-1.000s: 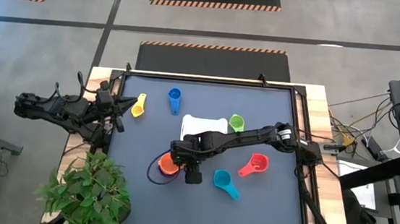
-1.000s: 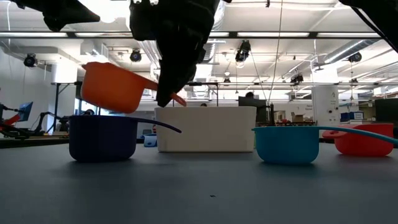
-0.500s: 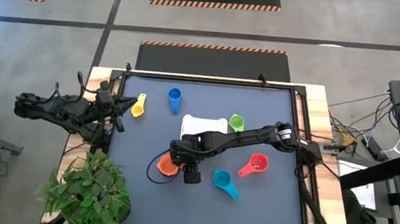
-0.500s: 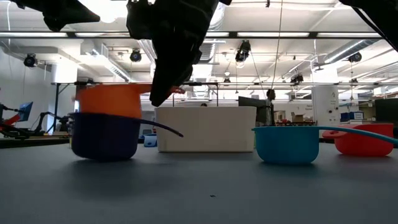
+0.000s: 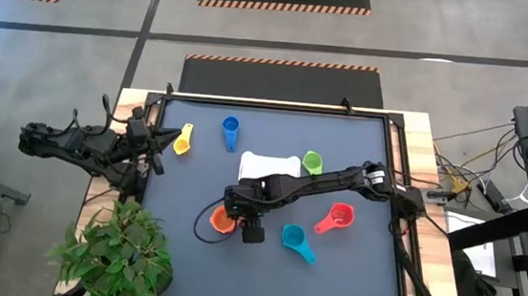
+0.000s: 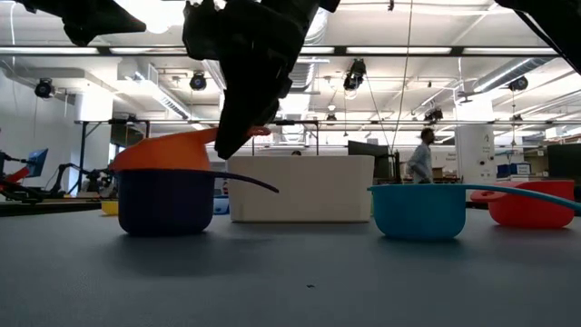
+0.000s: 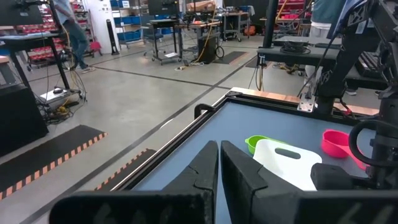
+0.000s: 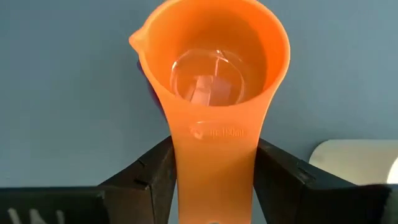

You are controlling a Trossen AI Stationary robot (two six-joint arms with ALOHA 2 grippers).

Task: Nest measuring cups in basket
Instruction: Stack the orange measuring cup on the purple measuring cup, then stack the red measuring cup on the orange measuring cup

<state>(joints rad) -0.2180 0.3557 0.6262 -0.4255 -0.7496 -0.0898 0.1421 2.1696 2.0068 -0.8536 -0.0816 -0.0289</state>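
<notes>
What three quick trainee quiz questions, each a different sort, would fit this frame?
1. True or false: the orange cup sits inside the purple cup.
2. Which tool is at the orange cup's handle? A) left tool B) right tool
3. Fill in: the white basket holds ____ cups.

Key:
1. True; its rim shows just above the purple cup's rim in the low view.
2. B; the left tool waits shut at the table's left edge.
3. No; the yellow, blue, green, red and teal cups lie loose on the table.
</notes>
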